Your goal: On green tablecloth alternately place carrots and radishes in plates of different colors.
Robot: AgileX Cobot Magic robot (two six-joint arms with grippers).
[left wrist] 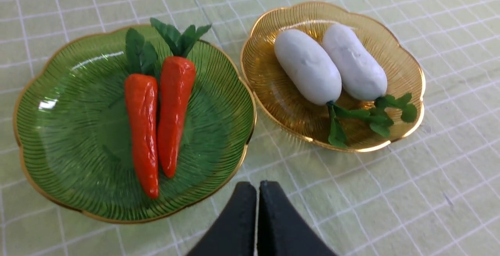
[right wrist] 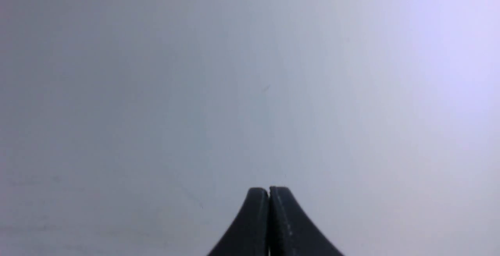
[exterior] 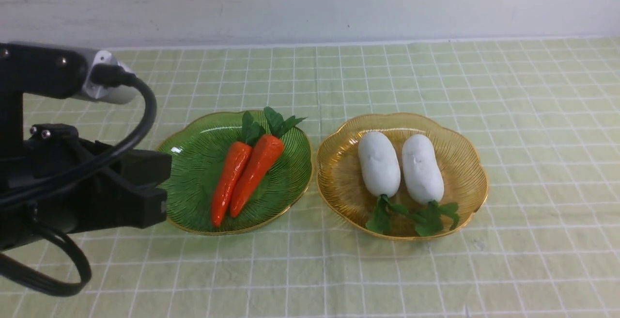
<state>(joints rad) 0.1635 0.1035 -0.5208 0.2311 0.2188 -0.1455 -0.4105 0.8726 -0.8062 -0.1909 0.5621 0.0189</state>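
On the green tablecloth [exterior: 533,114] stand two plates side by side. Two orange carrots [exterior: 231,182] [exterior: 256,170] lie together in the green plate [exterior: 193,163], leaves pointing away from me. In the amber plate [exterior: 339,177] lie two white radishes [exterior: 379,163] [exterior: 422,167], leaves toward me. My left gripper [left wrist: 258,185] is shut and empty. It hovers near the green plate's [left wrist: 58,131] near rim, left of it in the front view [exterior: 160,197]. My right gripper [right wrist: 268,189] is shut on nothing, faces a blank pale surface, and is out of the front view.
A white wall [exterior: 310,3] runs along the back edge of the cloth. The left arm's black body and cables [exterior: 72,187] fill the front view's lower left.
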